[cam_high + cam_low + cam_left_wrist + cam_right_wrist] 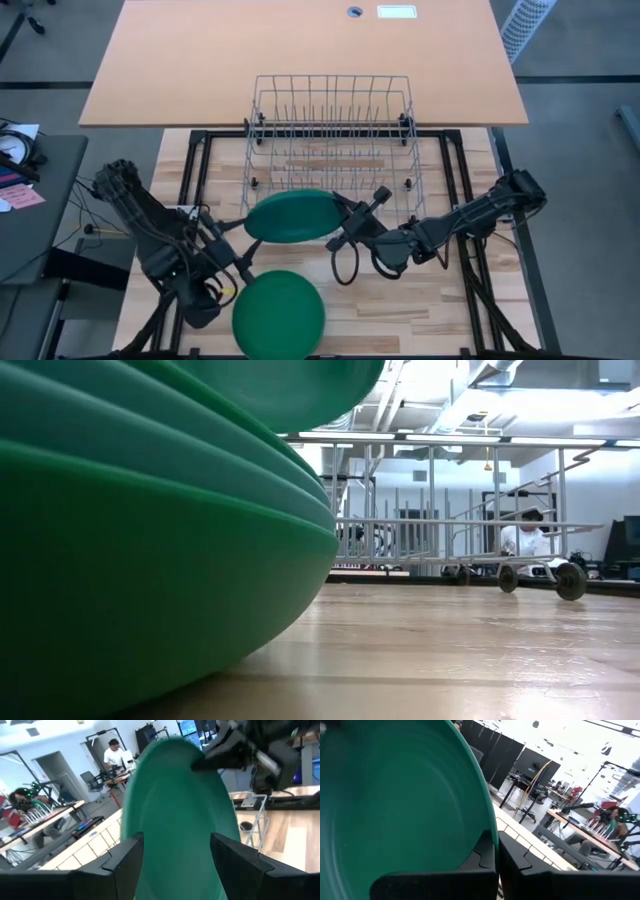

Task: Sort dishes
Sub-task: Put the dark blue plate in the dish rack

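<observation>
A teal plate hangs tilted in the air just in front of the wire rack. My right gripper is shut on the plate's right rim. My left gripper is open at the plate's left rim. In the left wrist view its fingers stand on either side of the plate. A stack of green plates rests on the table near the front edge. It fills the left of the low view, with the held plate above it. My right gripper pinches the teal plate's rim between its two fingers, one finger on the hollow face and one on the back. It comes level from the table's right. The plate is lifted clear and tilted. I cannot tell whether my left gripper touches the plate.
The wire rack stands at the table's far middle, its tines upright, also in the low view. A tan desk lies beyond the table. The bare wooden tabletop shows to the right of the green stack. People sit in the room behind.
</observation>
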Motion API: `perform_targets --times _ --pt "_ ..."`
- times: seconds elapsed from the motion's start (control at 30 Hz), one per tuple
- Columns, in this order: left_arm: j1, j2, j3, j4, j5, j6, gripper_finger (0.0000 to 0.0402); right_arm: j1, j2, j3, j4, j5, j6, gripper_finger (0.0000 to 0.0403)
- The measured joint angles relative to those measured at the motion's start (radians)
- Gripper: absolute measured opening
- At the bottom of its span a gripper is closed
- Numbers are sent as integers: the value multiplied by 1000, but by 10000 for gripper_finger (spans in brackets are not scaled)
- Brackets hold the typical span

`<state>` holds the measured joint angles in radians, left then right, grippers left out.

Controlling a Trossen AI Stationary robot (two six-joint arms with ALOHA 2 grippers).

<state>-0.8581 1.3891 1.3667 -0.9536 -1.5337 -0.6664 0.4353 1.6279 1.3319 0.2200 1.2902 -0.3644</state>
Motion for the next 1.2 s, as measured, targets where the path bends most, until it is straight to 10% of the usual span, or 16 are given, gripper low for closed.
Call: perform_targets --times 0.73,1.2 --pt "80 -1 32 -157 14 -44 214 3 0 0 -2 -2 -26 4" --pt "140 -1 32 -184 29 -36 23 3 0 0 -1 18 -34 4"
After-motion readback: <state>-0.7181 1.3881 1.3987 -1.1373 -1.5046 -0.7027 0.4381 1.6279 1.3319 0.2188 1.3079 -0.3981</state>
